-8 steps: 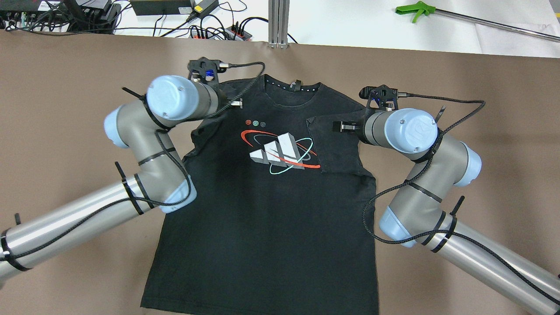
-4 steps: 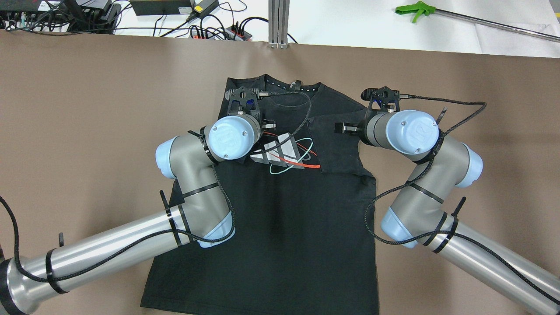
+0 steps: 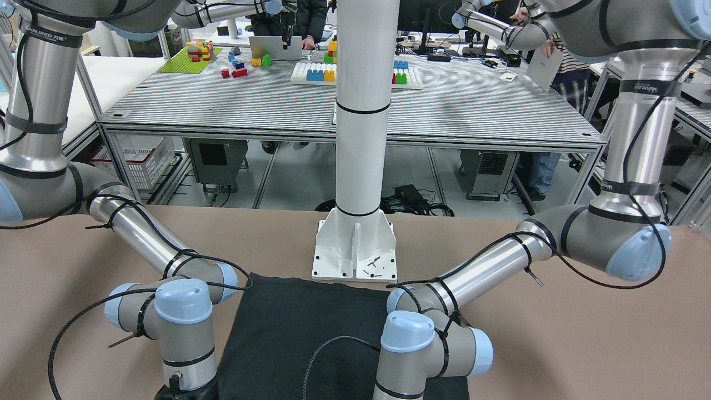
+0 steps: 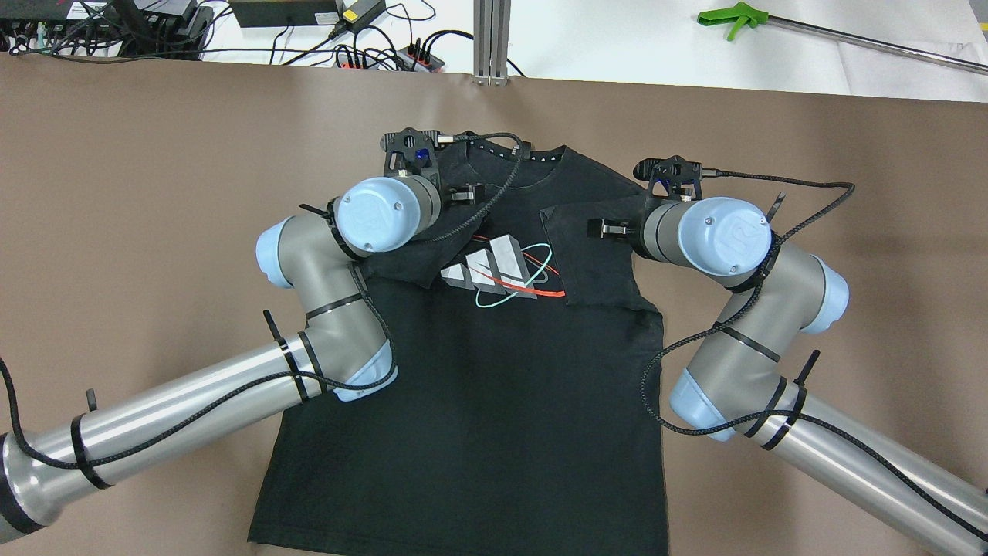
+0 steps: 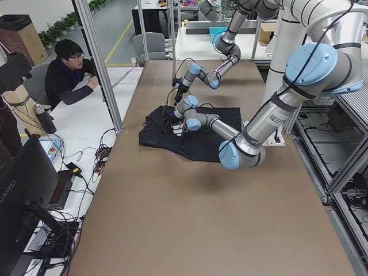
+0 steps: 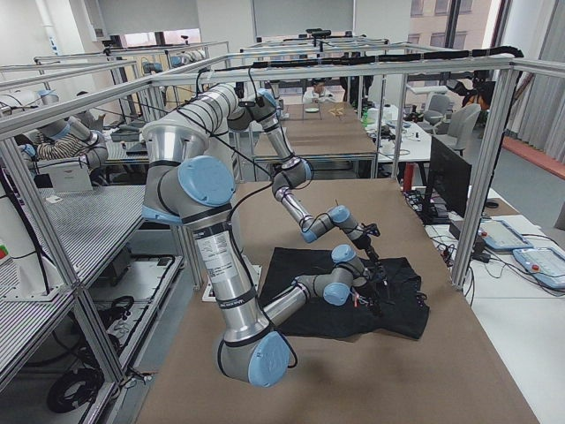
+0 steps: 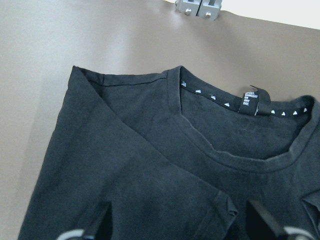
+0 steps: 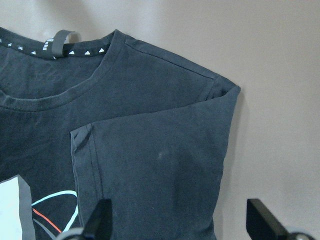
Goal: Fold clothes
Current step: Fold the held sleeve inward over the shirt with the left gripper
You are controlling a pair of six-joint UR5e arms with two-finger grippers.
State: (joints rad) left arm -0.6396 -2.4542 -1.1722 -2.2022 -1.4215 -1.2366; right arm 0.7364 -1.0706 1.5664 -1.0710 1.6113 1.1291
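Observation:
The clothes [image 4: 463, 401] are one black T-shirt with a red, white and teal print, lying flat and chest-up on the brown table. Both short sleeves are folded inward onto the chest. The left wrist view looks down on the collar and the folded left sleeve [image 7: 150, 170]; my left gripper [image 7: 177, 222] hangs open above it with nothing between its fingers. In the right wrist view my right gripper [image 8: 180, 220] is open over the folded right sleeve [image 8: 160, 160]. The front-facing view shows only the shirt's lower part [image 3: 300, 328] between both forearms.
A white pillar's base plate [image 3: 355, 250] stands just behind the shirt's hem. Beyond the table's far edge are cables and power strips [image 4: 370, 46], an aluminium post [image 4: 491, 38] and a green grabber tool [image 4: 733, 19]. A person [image 5: 69, 75] sits off the table's far side.
The left arm swung from the left shoulder inward over the chest, then drew back a little. The left sleeve now lies folded over the print's left edge. The right arm barely moved.

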